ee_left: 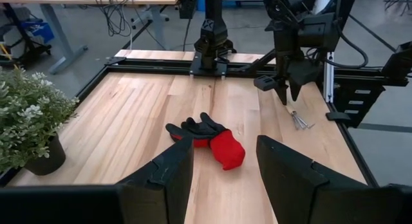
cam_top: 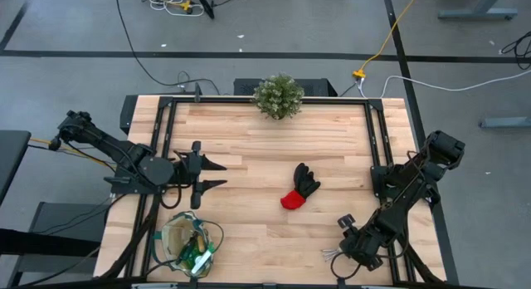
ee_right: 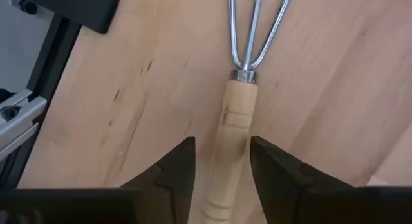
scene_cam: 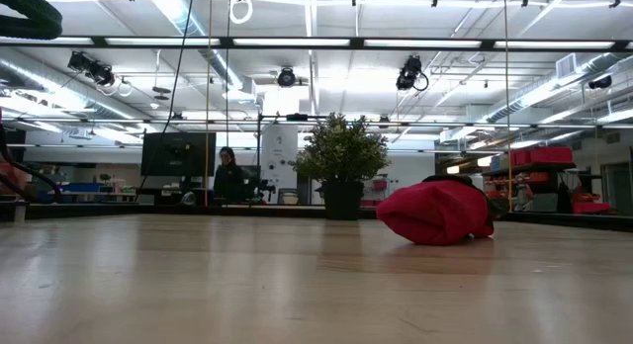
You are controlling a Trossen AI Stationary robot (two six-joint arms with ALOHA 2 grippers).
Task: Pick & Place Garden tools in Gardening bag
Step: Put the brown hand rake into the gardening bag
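A wooden-handled mini rake (ee_right: 233,130) lies flat on the table near its near right corner, and its metal tines (cam_top: 332,254) show in the high view. My right gripper (ee_right: 222,163) is open above the rake, one finger on either side of the handle. The black-and-red glove (cam_top: 300,187) lies flat at the table's middle, also seen in the left wrist view (ee_left: 209,139) and the low view (scene_cam: 440,213). My left gripper (cam_top: 217,174) is open and empty at the table's left, pointing toward the glove. The tan gardening bag (cam_top: 191,243) stands at the near left with green things inside. My right gripper straddles the rake's wooden handle (ee_right: 228,159) below the metal ferrule. It comes from above with the fingers across the handle. The rake lies flat on the table. Whether the fingers touch the handle, I cannot tell.
A bushy potted plant (cam_top: 278,95) stands at the far edge's middle. A black metal frame (cam_top: 166,115) runs along the table's left, far and right sides. A person (scene_cam: 228,173) stands in the room beyond the table.
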